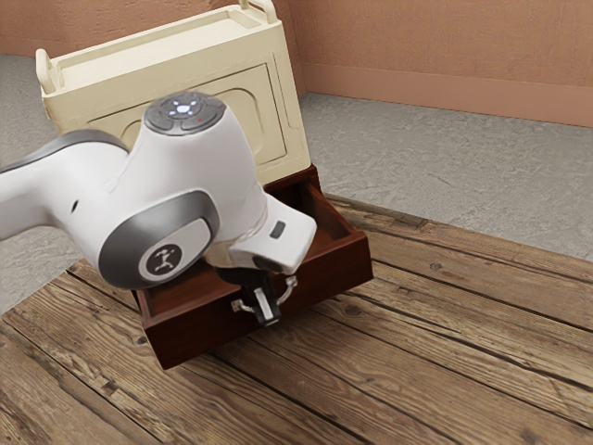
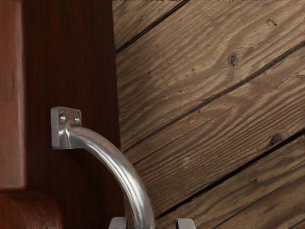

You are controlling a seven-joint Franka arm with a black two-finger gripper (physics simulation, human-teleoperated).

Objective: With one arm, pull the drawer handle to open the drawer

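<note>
My gripper (image 1: 264, 310) points down at the front of the dark red-brown drawer (image 1: 332, 274), beside its curved metal handle (image 1: 288, 288). The drawer stands out from beneath the cream cabinet, with part of its inside exposed. In the wrist view, the silver handle (image 2: 116, 163) arches out from a screwed plate on the drawer front (image 2: 88, 71). Its bar runs between the two fingertips of my gripper (image 2: 152, 223), which stand apart with gaps on both sides of the metal. The hand and arm hide some of the drawer's interior.
A cream cabinet (image 1: 292, 111) with raised rails on top stands behind the arm. Wooden planks (image 1: 445, 343) extend in front of the drawer and toward the exterior view's right. Grey floor (image 1: 408, 167) and a reddish wall (image 1: 417, 46) lie beyond.
</note>
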